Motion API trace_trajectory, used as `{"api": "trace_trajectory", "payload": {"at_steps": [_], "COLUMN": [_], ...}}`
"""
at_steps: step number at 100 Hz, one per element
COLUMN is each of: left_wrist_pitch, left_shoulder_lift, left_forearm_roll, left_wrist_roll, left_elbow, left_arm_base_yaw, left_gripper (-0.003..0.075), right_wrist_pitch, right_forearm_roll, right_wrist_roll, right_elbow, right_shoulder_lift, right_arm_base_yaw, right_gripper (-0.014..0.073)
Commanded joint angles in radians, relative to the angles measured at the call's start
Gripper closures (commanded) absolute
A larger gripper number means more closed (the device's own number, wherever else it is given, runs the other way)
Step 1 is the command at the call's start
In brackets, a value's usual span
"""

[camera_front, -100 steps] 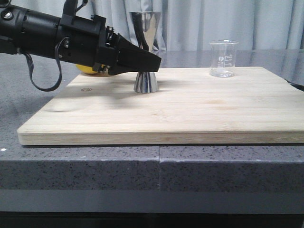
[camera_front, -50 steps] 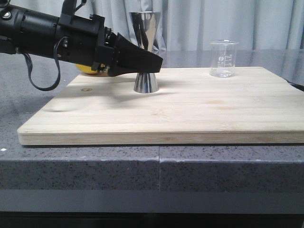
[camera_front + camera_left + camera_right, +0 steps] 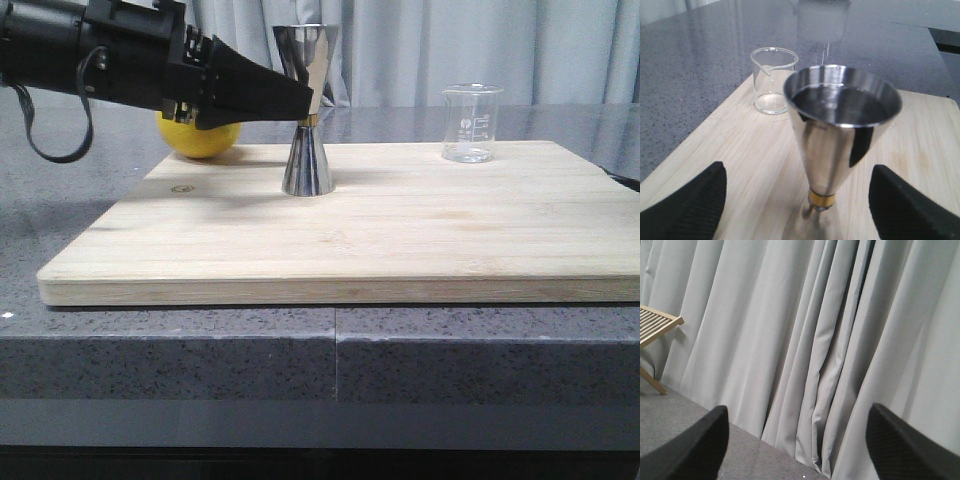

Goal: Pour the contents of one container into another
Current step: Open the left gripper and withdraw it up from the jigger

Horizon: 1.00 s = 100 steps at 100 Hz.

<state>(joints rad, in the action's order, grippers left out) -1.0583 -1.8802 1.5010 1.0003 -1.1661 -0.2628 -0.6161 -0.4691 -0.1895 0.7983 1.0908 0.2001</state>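
Observation:
The steel hourglass jigger with a gold band at its waist stands upright on the wooden board. It fills the left wrist view as the jigger. My left gripper is open just left of the jigger's upper cone, its fingers well apart on either side of it without touching. The clear glass beaker with white marks stands upright at the board's far right; it shows behind the jigger as the beaker. My right gripper is open, empty, facing a curtain, and out of the front view.
A yellow lemon lies on the board's left rear corner, partly hidden by my left arm. The board rests on a grey speckled counter. A grey curtain hangs behind; a slatted wooden rack shows at its side.
My left gripper has risen from the jigger's waist to its upper cone and drawn back a little to the left. The jigger and beaker have not moved.

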Motion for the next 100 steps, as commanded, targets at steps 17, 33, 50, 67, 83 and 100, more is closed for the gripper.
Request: {"api": "trace_trajectory", "payload": {"at_steps": [17, 33, 50, 67, 83, 100], "left_wrist_pitch": [-0.057, -0.059, -0.070, -0.111, -0.036, 0.227], "left_shoulder_lift": [0.094, 0.122, 0.152, 0.207, 0.289, 0.386], "left_forearm_roll": [0.013, 0.024, 0.055, 0.051, -0.036, -0.250], "left_wrist_roll": [-0.002, 0.034, 0.114, 0.158, 0.203, 0.199], "left_elbow": [-0.025, -0.025, -0.025, -0.027, -0.027, -0.027], "left_arm_base_yaw": [0.023, 0.055, 0.113, 0.190, 0.272, 0.357], "left_gripper": [0.0174, 0.0174, 0.0174, 0.0175, 0.0175, 0.0175], "right_wrist_pitch": [-0.059, -0.059, -0.058, -0.047, 0.004, 0.093], "right_forearm_roll": [0.016, 0.016, 0.016, 0.016, 0.045, 0.078], "right_wrist_roll": [-0.003, -0.003, -0.003, -0.003, -0.003, 0.007], "right_elbow": [0.026, 0.026, 0.026, 0.026, 0.028, 0.043], "right_shoulder_lift": [-0.024, -0.024, -0.024, -0.024, -0.024, -0.024], "right_arm_base_yaw": [0.004, 0.004, 0.004, 0.004, -0.017, -0.087], "right_gripper": [0.0078, 0.0078, 0.0078, 0.0078, 0.0078, 0.0078]}}
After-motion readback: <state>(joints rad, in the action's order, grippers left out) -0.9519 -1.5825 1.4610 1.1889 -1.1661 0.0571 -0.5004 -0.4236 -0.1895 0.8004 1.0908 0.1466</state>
